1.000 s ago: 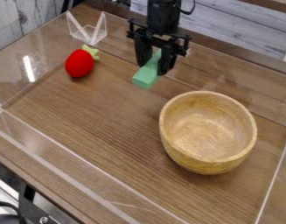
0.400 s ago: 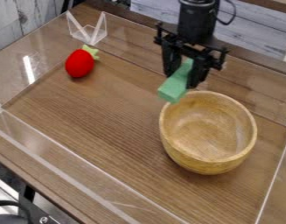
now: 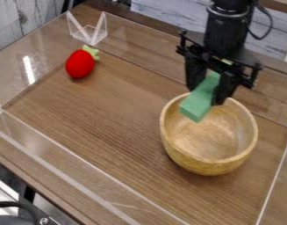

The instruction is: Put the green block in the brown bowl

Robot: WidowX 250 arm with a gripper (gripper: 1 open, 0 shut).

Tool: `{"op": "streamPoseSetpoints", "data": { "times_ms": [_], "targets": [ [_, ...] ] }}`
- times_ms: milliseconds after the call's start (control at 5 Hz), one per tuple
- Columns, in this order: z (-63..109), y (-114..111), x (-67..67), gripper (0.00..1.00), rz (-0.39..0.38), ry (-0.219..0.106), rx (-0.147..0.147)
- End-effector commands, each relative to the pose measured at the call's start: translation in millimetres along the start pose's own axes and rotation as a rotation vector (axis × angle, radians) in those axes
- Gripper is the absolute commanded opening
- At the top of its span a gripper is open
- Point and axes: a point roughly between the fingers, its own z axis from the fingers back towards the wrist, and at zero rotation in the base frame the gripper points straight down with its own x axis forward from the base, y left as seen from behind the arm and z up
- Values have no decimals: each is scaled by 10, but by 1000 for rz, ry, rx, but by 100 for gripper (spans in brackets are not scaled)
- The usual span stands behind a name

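My gripper hangs pointing down over the far rim of the brown bowl, shut on the green block. The mint-green bar hangs tilted from the black fingers, its lower end over the bowl's inside near the back-left wall. It is clear of the bowl's floor. The light wooden bowl stands on the table at the right, empty inside.
A red strawberry toy lies at the far left on the wooden table. Clear plastic walls edge the table, with a clear folded piece behind the strawberry.
The gripper has carried the green block to the right and toward the camera, from the table's middle back to above the bowl, and lifted it slightly.
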Motion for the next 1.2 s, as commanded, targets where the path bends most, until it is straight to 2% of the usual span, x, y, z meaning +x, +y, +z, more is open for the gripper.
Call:
{"op": "streamPoseSetpoints", "data": {
  "times_ms": [0,200,600,800,1000],
  "targets": [
    [100,-181,-84,0,-9,-59,-7],
    [8,-304,-161,0,-28,-75,4],
    [-157,-275,-154,0,-107,-90,11],
    [-193,-228,-127,100,-129,-88,11],
    [-226,-183,-107,100,-128,-78,13]
  ]
}}
